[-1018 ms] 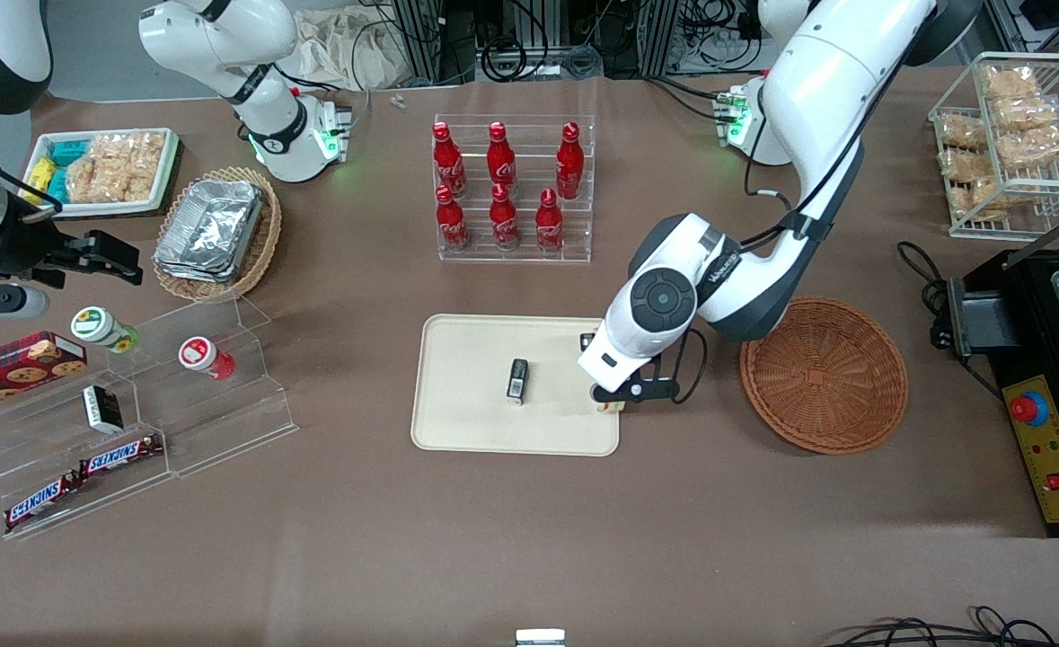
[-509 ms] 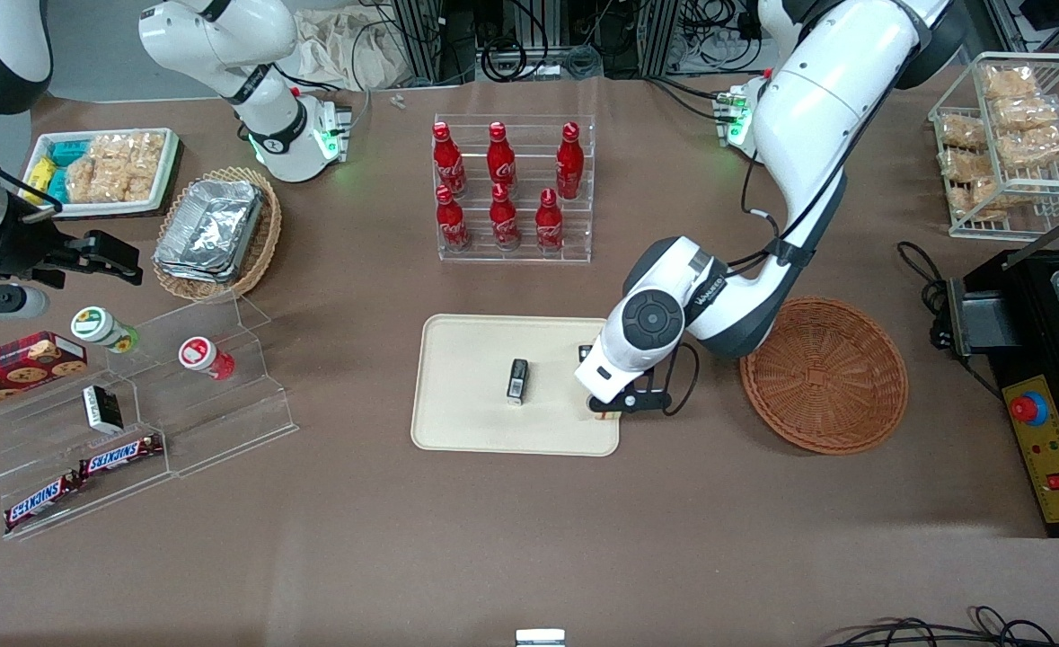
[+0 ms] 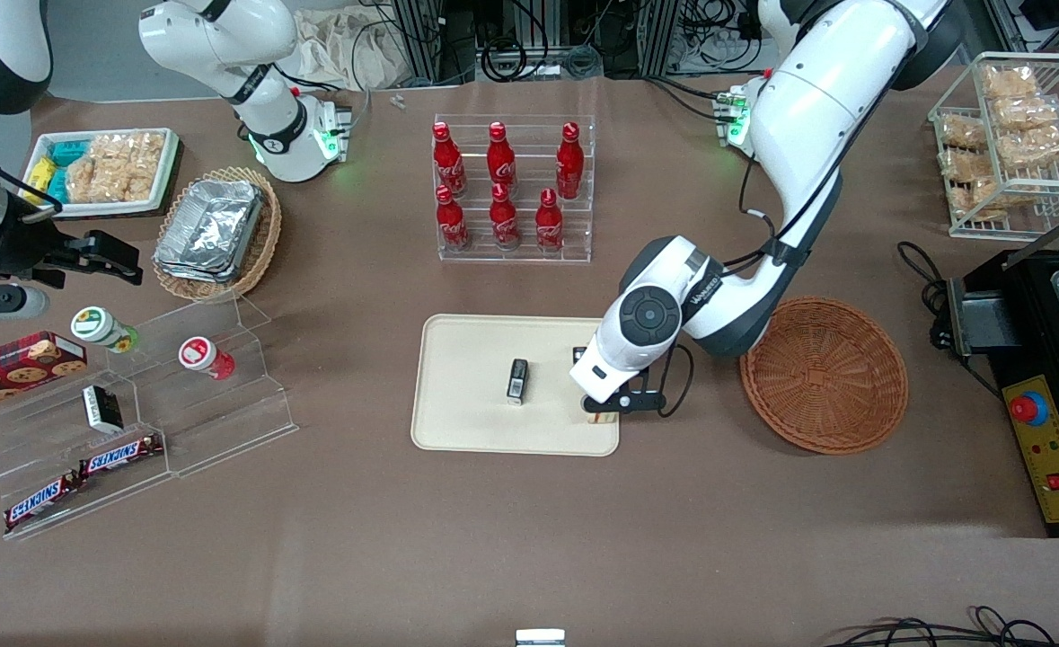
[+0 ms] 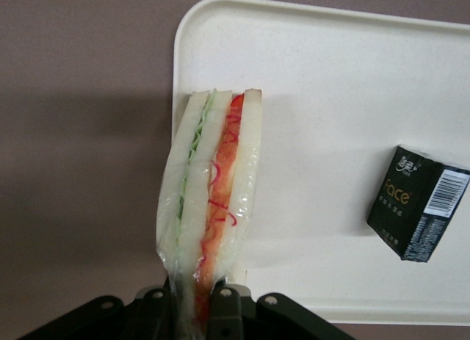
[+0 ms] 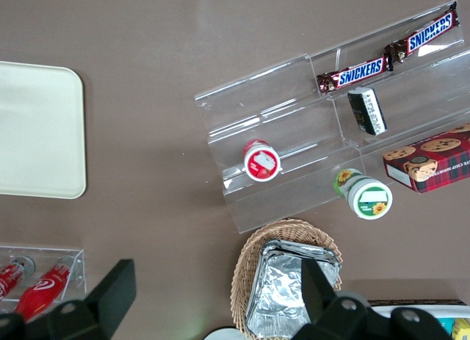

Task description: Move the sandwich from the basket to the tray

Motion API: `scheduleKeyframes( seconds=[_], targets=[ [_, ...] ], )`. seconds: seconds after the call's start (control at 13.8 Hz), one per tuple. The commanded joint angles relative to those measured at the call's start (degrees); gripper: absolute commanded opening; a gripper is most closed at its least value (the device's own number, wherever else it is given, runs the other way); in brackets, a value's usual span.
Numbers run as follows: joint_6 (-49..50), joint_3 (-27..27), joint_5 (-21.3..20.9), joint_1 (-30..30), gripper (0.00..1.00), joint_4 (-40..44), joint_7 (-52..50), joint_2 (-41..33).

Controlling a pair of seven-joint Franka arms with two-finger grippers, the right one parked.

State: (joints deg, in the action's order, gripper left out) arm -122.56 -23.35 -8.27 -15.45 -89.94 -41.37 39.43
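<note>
The left arm's gripper (image 4: pixel 197 299) is clamped on one end of the sandwich (image 4: pixel 209 200), holding it on edge above the corner of the cream tray (image 4: pixel 330 76) that lies nearest the round wicker basket (image 3: pixel 824 375). In the front view the gripper (image 3: pixel 603 411) sits right at that tray edge, with the sandwich (image 3: pixel 603 416) only a small pale sliver under the wrist.

The main risk, as I judge it, is placement: part of the wedge appears to overhang the rim toward the bare brown table, so a release here could leave it straddling the rim or tipping off onto the cloth. Standing on its narrow edge, it would also likely topple when let go. The small black box (image 4: pixel 420 203) lies on the tray well apart from the sandwich, so a collision seems unlikely.

The sandwich is a plastic-wrapped wedge of white bread slices, with green shreds in one layer and red and pinkish strips in the other. The wrap looks slippery, so the hold may be shallow.
</note>
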Motion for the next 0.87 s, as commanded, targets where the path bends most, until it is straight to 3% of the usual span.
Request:
scheduleKeyframes(
  seconds=[0.0, 0.07, 0.15, 0.29, 0.8],
  targets=[
    [-0.8, 0.1, -1.2, -0.6, 0.03, 1.0, -1.7, 0.9],
    [-0.8, 0.1, -1.2, -0.6, 0.16, 1.0, -1.6, 1.1],
    [-0.8, 0.1, -1.3, -0.6, 0.36, 1.0, -1.5, 1.3],
    [-0.6, 0.1, -1.4, -0.6, 0.97, 1.0, -0.6, 1.3],
    [0.1, 0.1, -0.3, 0.6, 0.99, 1.6, -1.3, 0.3]
  ],
)
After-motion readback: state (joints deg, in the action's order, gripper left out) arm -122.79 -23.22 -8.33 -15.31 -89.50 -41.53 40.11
